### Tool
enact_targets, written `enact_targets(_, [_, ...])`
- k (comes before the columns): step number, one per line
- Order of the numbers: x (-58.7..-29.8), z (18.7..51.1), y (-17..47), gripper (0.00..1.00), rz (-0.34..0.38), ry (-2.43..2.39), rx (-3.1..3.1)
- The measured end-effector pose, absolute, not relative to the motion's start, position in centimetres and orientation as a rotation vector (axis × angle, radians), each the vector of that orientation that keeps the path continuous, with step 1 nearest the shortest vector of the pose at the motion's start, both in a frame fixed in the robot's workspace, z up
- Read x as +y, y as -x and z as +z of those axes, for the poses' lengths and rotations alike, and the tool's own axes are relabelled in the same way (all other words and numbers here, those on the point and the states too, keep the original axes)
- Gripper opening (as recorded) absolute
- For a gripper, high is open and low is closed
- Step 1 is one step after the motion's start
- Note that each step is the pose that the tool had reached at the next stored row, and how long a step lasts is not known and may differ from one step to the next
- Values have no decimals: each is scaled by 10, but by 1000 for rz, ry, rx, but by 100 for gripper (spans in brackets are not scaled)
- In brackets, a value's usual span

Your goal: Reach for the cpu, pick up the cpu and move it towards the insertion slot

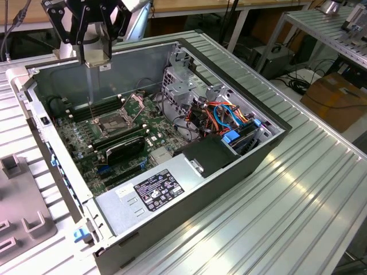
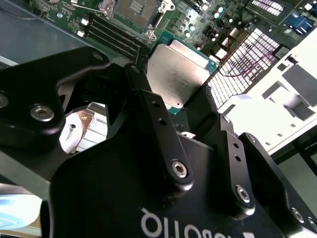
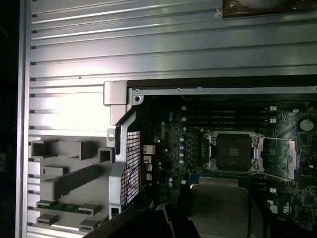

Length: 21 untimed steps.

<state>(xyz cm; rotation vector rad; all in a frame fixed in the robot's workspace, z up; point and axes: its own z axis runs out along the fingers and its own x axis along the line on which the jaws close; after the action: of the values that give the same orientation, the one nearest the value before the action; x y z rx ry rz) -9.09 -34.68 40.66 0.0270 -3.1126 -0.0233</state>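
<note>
Exterior view, gripper (image 1: 105,66): black linkage fingers hang above the open computer case (image 1: 241,166), near its back wall, with a pale flat piece between the tips.
Exterior view, insertion slot (image 1: 110,123): square steel frame with dark centre on the green motherboard (image 1: 152,134), hinged plate (image 1: 136,103) tilted up; open air separates it from the gripper.
Exterior view, room: case walls ring the board; a black plastic cover (image 1: 155,192) and a cable bundle (image 1: 226,117) crowd the exterior view's right.
Second wrist view, cpu (image 2: 177,73): flat square, dull metal lid, green rim, clamped at its edges by the closed black fingers (image 2: 148,106).
Second wrist view, slot (image 2: 136,12): beyond the cpu, apart from it.
First wrist view, cpu (image 3: 219,208): held high above the case, well away from the slot (image 3: 233,152); ribbed aluminium table (image 3: 148,44) outside the case edge.
</note>
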Motion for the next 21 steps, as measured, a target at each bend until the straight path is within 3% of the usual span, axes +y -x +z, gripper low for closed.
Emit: enact_targets(21, [-329,405,72,55,-23,22,-3112])
